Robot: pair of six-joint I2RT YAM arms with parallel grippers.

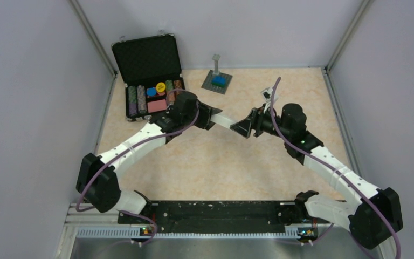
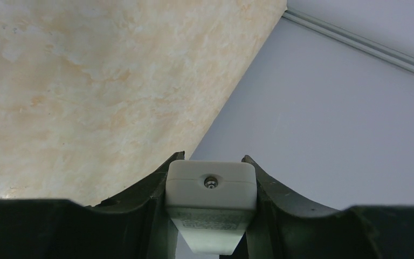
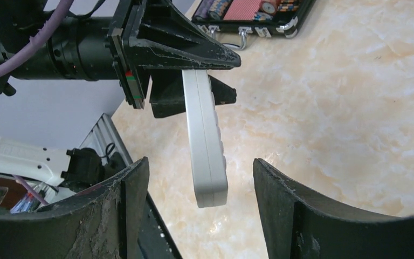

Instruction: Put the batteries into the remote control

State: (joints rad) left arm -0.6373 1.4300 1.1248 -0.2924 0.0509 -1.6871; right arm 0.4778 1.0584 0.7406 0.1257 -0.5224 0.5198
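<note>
The remote control (image 1: 228,121) is a slim white bar held off the table in mid-air between the two arms. My left gripper (image 1: 209,116) is shut on one end of it; in the left wrist view the remote control (image 2: 211,186) fills the gap between both fingers, end-on. My right gripper (image 1: 246,127) faces the free end and is open. In the right wrist view the remote control (image 3: 207,145) hangs between my spread right fingers (image 3: 280,199) without touching them, and the left gripper (image 3: 194,59) clamps its far end. The batteries are out of view.
An open black case (image 1: 148,75) with coloured chips stands at the back left, also seen as the case (image 3: 253,13) in the right wrist view. A grey baseplate (image 1: 217,81) with a blue block sits at the back centre. Grey walls enclose the marbled table (image 1: 215,162).
</note>
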